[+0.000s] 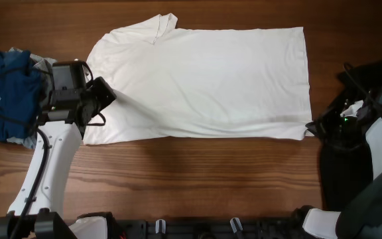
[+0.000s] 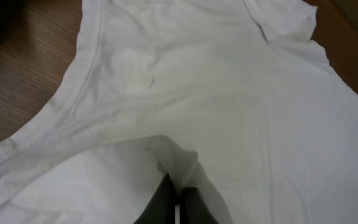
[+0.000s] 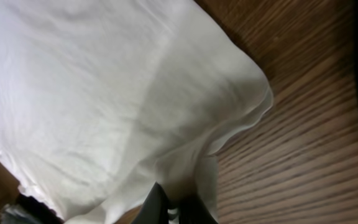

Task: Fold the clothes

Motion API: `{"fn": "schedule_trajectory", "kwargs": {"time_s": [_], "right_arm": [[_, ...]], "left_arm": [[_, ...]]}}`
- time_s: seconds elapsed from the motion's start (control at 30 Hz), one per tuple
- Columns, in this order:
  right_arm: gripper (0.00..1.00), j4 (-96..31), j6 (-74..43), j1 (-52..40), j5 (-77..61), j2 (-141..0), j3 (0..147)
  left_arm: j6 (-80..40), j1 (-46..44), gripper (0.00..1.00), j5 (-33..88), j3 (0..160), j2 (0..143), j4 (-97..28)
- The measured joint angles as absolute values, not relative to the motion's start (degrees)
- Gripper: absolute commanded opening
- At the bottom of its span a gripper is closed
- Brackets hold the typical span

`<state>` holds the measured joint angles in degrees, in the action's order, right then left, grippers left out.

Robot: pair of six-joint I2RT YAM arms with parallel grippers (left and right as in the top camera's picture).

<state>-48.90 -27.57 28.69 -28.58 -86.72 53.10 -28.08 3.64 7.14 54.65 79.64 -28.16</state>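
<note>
no readable text, labels, brands, numbers or signs anywhere

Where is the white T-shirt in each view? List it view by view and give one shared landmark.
Overhead: T-shirt spread flat across the upper middle.
Left wrist: T-shirt fills nearly the whole frame, bunched at the left gripper at the bottom edge.
Right wrist: T-shirt covers the upper left, its corner at the right gripper below.
Shared landmark: the wooden table, in all three.
</note>
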Motion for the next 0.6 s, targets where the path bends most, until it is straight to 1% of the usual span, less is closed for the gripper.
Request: {"fn": "schedule_trajectory", "kwargs": {"time_s": [0.17,0.6], "right_arm": [[0.05,-43.27,-32.03,28.69,-31.81,-88.07,53.08],[0.06,-32.56,-39.09,28.67,-36.4,-88.75,53.08]], "left_arm": [[-28.08,3.64,0.04,6.48,54.65,79.94,-23.42],[-28.1,3.64,0.04,3.44,54.65,83.44,-21.98]]}}
